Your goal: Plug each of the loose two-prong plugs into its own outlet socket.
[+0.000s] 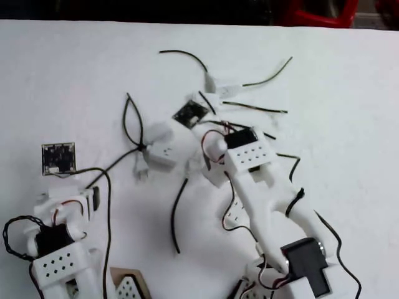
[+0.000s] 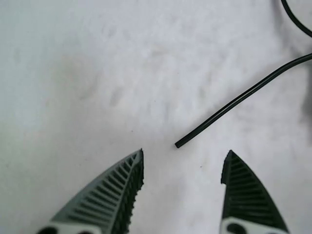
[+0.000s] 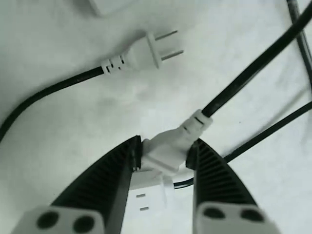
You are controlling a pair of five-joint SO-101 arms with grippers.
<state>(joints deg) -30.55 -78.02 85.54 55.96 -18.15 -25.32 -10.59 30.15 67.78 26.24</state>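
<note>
While the right gripper, at the high view's centre, clamps the white plug just beside an outlet socket, it should align the hidden prongs with the slots, then push straight. The left gripper, lower left, has its fingers apart.

**White Shells, Black Motors, Ribbed Fingers**

You had two arms built alike. The left arm and the right arm were white printed plastic, each carrying a plate pierced by rows of small round holes. Black motor blocks sat at the joints, with thin red and black wires looping out beside them. On the left gripper, the fingers were dark, pointed and ribbed on their inner faces, set on white bases with round holes. The right gripper matched.
</note>
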